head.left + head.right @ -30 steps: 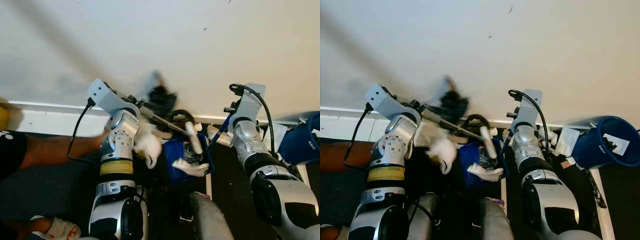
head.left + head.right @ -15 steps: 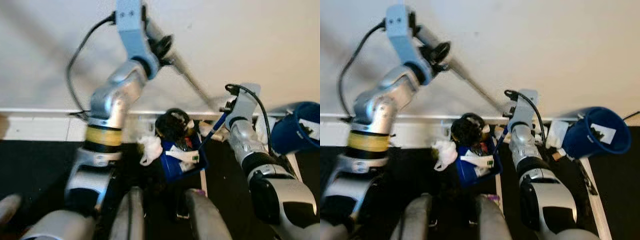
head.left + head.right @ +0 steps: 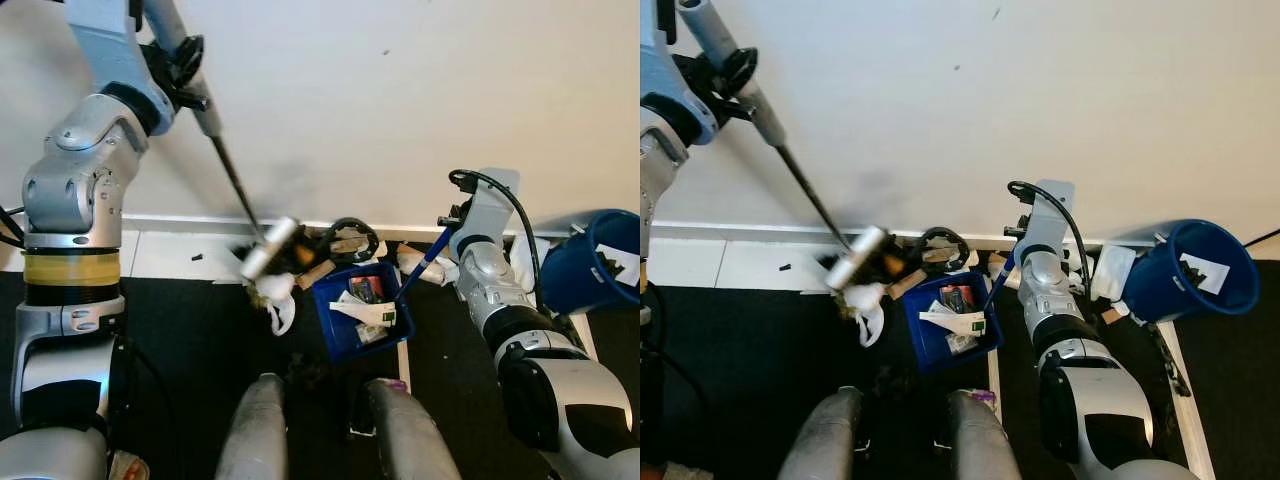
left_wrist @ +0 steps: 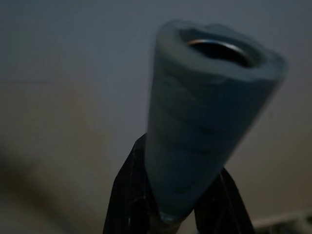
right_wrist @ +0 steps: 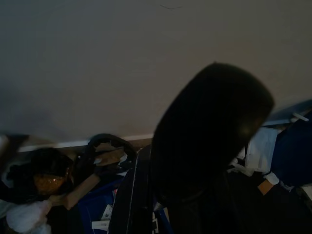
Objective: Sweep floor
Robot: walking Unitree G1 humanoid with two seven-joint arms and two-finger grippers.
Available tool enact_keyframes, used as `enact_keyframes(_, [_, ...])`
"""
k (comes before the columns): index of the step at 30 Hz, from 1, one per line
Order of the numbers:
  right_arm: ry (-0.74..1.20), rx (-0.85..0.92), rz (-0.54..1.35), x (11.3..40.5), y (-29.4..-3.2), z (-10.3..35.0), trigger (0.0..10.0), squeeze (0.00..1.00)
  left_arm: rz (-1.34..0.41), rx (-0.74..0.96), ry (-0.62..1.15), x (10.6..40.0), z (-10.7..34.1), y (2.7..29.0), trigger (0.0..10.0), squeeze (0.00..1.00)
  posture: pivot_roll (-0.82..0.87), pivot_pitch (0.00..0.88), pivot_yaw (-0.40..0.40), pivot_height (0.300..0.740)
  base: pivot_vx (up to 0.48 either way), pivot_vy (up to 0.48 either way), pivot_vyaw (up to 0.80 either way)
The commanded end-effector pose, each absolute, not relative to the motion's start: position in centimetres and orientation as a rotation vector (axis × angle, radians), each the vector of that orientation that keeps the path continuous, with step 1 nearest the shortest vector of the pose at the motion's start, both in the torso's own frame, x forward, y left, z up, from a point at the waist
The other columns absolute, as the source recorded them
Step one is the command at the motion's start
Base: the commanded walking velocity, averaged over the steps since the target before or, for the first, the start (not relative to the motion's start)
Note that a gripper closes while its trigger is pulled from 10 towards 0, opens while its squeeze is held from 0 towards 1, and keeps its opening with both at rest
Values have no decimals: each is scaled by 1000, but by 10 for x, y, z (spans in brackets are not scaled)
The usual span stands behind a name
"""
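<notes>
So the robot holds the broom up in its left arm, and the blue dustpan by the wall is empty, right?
Not empty. The right eye view shows the blue dustpan by the wall holding paper scraps and other litter. The rest stands: the left gripper holds the broom raised.

Both eye views are evenly bright, the pale wall carrying a soft grey shadow beside the motion-blurred broom head, while both wrist views are dim and murky, their close-up broom handle and dustpan handle out of focus.
</notes>
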State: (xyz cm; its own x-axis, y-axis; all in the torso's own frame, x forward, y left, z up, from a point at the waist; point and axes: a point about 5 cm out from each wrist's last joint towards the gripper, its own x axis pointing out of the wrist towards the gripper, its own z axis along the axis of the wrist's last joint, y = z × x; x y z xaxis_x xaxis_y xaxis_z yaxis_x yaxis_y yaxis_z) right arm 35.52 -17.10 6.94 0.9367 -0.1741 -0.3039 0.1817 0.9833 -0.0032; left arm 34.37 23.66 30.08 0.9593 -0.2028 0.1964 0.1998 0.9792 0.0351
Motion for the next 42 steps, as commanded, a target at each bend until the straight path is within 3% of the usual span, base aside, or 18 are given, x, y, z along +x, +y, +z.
enact_keyframes(1, [554,-6,-194,322,-175,20,10000,0,-287,-68,-261,338,312,232,10000,0,167,179,-128,740,0,0,0])
enact_keyframes(3, [556,-7,-194,322,-175,19,10000,0,-305,-247,-292,334,317,240,10000,0,169,168,-130,740,0,0,0])
enact_keyframes(7, [556,-7,-193,322,-175,19,10000,0,-310,-330,-311,333,320,245,10000,0,168,164,-129,740,0,0,0])
enact_keyframes(9, [556,-6,-194,322,-176,19,10000,0,-273,-375,-349,332,326,263,10000,0,168,163,-128,740,0,0,0])
enact_keyframes(10, [555,-6,-195,322,-176,20,10000,0,-219,-266,-341,331,326,273,10000,0,168,163,-128,740,0,0,0])
enact_keyframes(11, [555,-6,-195,322,-176,20,10000,0,-219,-266,-341,331,326,273,10000,0,168,163,-128,740,0,0,0])
enact_keyframes(13, [555,-7,-195,322,-176,20,10000,0,-123,72,-270,330,318,288,10000,0,168,161,-128,740,0,0,0])
enact_keyframes(15, [556,-8,-195,322,-177,19,10000,0,-94,288,-188,328,307,294,10000,0,170,165,-130,740,0,0,0])
enact_keyframes(24, [563,-9,-189,320,-175,17,10000,0,-29,482,66,325,246,297,10000,0,169,171,-132,740,0,0,0])
enact_keyframes(31, [568,-13,-189,319,-177,16,10000,0,96,242,54,331,187,271,10000,0,165,185,-136,740,0,0,0])
enact_keyframes(34, [569,-14,-189,319,-177,16,10000,0,110,229,43,331,183,268,10000,0,165,185,-136,740,0,0,0])
enact_keyframes(42, [575,-19,-188,317,-176,14,10000,0,157,18,-35,336,151,216,10000,0,149,197,-137,740,0,0,0])
